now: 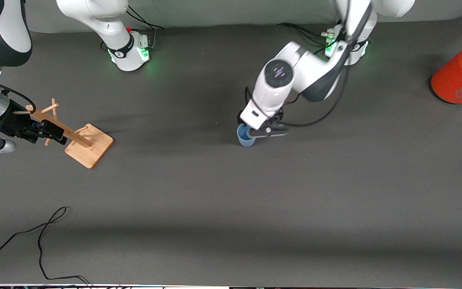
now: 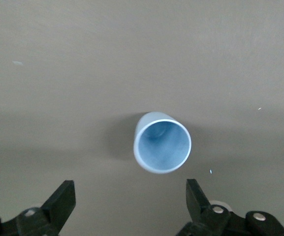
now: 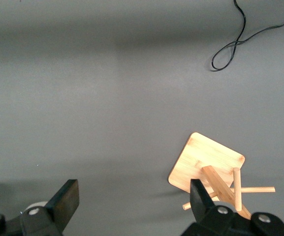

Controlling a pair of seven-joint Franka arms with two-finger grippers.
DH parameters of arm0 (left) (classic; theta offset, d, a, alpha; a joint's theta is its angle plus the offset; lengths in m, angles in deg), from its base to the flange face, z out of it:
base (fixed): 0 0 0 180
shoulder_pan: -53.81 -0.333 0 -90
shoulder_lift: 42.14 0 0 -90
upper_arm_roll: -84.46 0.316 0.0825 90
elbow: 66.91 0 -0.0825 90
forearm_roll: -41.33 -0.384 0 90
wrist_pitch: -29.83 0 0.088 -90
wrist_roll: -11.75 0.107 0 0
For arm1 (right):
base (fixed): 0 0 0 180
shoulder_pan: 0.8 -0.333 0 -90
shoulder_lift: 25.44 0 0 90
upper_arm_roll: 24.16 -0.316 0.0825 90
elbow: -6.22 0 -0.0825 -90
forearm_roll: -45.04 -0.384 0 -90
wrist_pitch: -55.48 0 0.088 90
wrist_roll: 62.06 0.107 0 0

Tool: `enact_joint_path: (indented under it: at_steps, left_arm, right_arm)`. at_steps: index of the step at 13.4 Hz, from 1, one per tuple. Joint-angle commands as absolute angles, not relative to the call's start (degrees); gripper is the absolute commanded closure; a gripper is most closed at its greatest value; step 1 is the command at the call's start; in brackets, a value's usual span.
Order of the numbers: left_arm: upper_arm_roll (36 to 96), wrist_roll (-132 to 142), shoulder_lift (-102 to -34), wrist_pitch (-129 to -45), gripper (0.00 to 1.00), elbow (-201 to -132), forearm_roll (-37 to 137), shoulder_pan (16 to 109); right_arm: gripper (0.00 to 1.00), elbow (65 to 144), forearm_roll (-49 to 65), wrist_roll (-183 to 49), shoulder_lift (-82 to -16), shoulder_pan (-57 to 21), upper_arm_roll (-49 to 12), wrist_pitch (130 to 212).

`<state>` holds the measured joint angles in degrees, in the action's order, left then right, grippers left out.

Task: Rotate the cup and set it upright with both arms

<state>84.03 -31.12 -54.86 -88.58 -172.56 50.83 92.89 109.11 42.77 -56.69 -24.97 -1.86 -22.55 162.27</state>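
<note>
The light-blue cup (image 1: 246, 139) stands on the grey table near its middle, open mouth up. In the left wrist view the cup (image 2: 161, 145) shows its hollow inside, just ahead of the jaws and apart from them. My left gripper (image 1: 261, 130) hangs right over the cup, open and empty, with both fingers wide apart (image 2: 130, 199). My right gripper (image 1: 52, 133) waits at the right arm's end of the table over the wooden rack, open and empty (image 3: 132, 199).
A wooden peg rack (image 1: 88, 145) on a square base stands under the right gripper and also shows in the right wrist view (image 3: 205, 162). A large orange-red can (image 1: 459, 76) stands at the left arm's end. A black cable (image 1: 42, 241) lies near the front camera.
</note>
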Motion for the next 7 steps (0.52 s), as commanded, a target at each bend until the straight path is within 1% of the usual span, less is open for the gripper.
enact_joint_path:
  at_steps: [1, 4, 5, 7]
  left_arm:
    - [83.9, -24.6, -44.0, -78.2, 0.0, -174.6, 51.6, 85.4]
    - [84.0, -13.9, -36.3, -67.9, 0.0, -174.5, 51.3, 75.0]
    - [84.1, -9.4, -34.9, -65.3, 0.0, -174.2, 50.9, 71.6]
    - [84.2, 0.0, -34.2, -60.6, 0.0, -171.8, 50.8, 65.0]
  right_arm:
    - [0.0, 109.8, 42.6, -58.1, -24.5, -1.4, -22.6, 163.1]
    - [0.0, 109.8, 42.7, -58.2, -24.5, -1.3, -22.6, 163.2]
    - [0.0, 109.7, 42.7, -58.1, -24.1, -1.3, -22.6, 164.0]
    - [0.0, 109.5, 42.7, -58.1, -23.9, -1.4, -22.6, 164.8]
